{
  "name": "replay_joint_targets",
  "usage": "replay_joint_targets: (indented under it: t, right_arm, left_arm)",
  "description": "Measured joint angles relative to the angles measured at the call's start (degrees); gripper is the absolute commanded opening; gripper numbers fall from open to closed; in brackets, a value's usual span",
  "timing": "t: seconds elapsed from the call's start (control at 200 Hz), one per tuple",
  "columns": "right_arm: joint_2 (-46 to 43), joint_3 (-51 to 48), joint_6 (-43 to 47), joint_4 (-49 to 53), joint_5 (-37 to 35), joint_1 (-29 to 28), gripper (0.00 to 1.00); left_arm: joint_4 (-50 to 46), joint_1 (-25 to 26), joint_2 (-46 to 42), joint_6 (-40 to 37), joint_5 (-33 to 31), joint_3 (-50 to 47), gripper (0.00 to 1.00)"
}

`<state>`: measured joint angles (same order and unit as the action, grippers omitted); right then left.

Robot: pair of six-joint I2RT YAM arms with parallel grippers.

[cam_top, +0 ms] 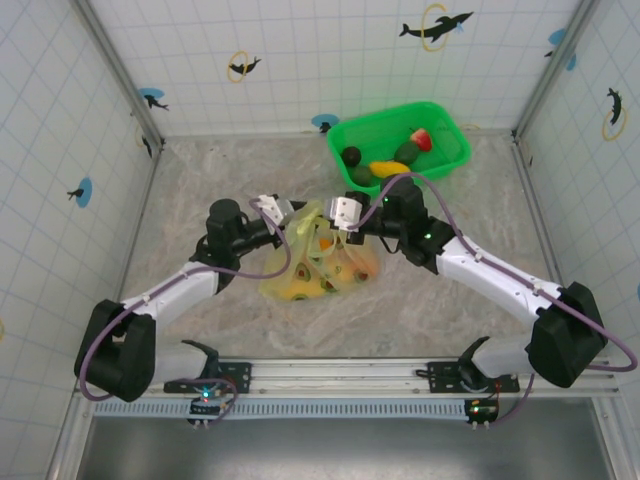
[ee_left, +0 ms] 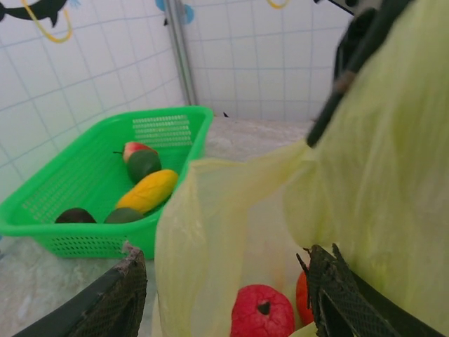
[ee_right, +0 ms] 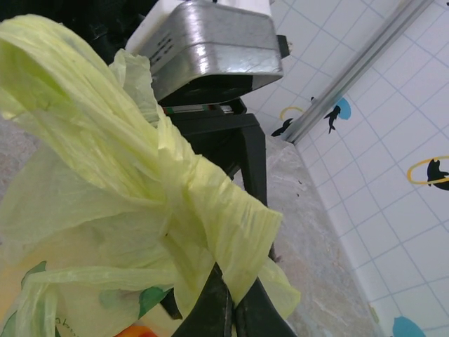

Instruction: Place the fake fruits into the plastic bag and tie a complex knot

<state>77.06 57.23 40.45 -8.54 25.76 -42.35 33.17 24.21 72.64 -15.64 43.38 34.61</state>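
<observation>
Pinching a twisted strip of the plastic bag (ee_right: 91, 133), the right end effector (ee_right: 230, 298) has its two dark fingers pressed together on the yellow-green film. Just above its fingertips the film gathers into a bunched lump (ee_right: 179, 203); whether that is a finished knot I cannot tell. Beyond the lump rises a grey metal housing (ee_right: 210, 42) on the other arm.

The left end effector (ee_left: 224, 267) stands with its fingers (ee_left: 116, 302) well apart. Bag film hangs between them, and neither pad visibly presses on it. Low between those fingers, inside the bag, lie two fake fruits: a red fruit (ee_left: 262, 312) and, just beside it, an orange fruit (ee_left: 303, 298).

Ahead and to the left of the left end effector a green basket (ee_left: 84, 182) sits on the worktop (ee_left: 42, 288). It holds a yellow fruit (ee_left: 147, 191), a red fruit (ee_left: 140, 160) and three dark fruits (ee_left: 75, 215).

From above, both end effectors meet over the top of the bag, whose body spreads on the worktop below them, toward the arm bases. The basket lies beyond the right end effector.
</observation>
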Motion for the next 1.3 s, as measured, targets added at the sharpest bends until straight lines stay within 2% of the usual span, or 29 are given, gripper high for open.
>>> replay_joint_targets:
  t: [0.29, 0.515, 0.621, 0.801, 0.926, 1.036, 1.096, 1.191, 1.301]
  right_arm:
    - [0.0, 0.0, -1.0, -0.6, 0.3, 0.0, 0.0]
    - [0.0, -0.1, -1.9, -0.9, 0.5, -0.1, 0.0]
    - [0.0, -0.7, -2.2, -1.5, 0.5, -0.2, 0.0]
    - [0.0, -1.5, -3.0, -2.4, 0.5, -0.5, 0.0]
    - [0.0, -1.5, -3.7, -2.8, 0.3, -0.5, 0.0]
    - [0.0, -1.5, -4.3, -3.2, -0.2, -0.5, 0.0]
    - [0.0, -1.5, -4.7, -3.2, -0.6, -0.7, 0.04]
    - [-0.1, -1.8, -5.5, -3.6, -1.6, -0.8, 0.25]
    - [-2.1, -3.7, -6.3, -4.0, -4.5, -1.4, 0.37]
  left_arm:
    - [-2.3, 1.4, 0.0, -2.4, 1.1, 0.0, 0.62]
    - [-0.3, 1.4, 0.3, -0.6, 0.8, 0.2, 0.59]
    - [1.9, 1.4, 0.8, 1.0, 0.8, 0.2, 0.52]
    - [4.9, 1.4, 1.0, 3.6, 1.8, 0.2, 0.28]
    - [6.0, 1.4, 1.6, 5.0, 3.3, 0.2, 0.0]
    - [6.3, 1.4, 1.7, 5.4, 4.1, 0.2, 0.0]
    - [6.3, 1.4, 1.7, 5.6, 4.0, 0.2, 0.0]
    - [6.3, 1.4, 1.6, 6.5, 3.6, 0.0, 0.0]
    - [6.5, 1.4, 0.8, 7.9, 1.8, -1.0, 0.0]
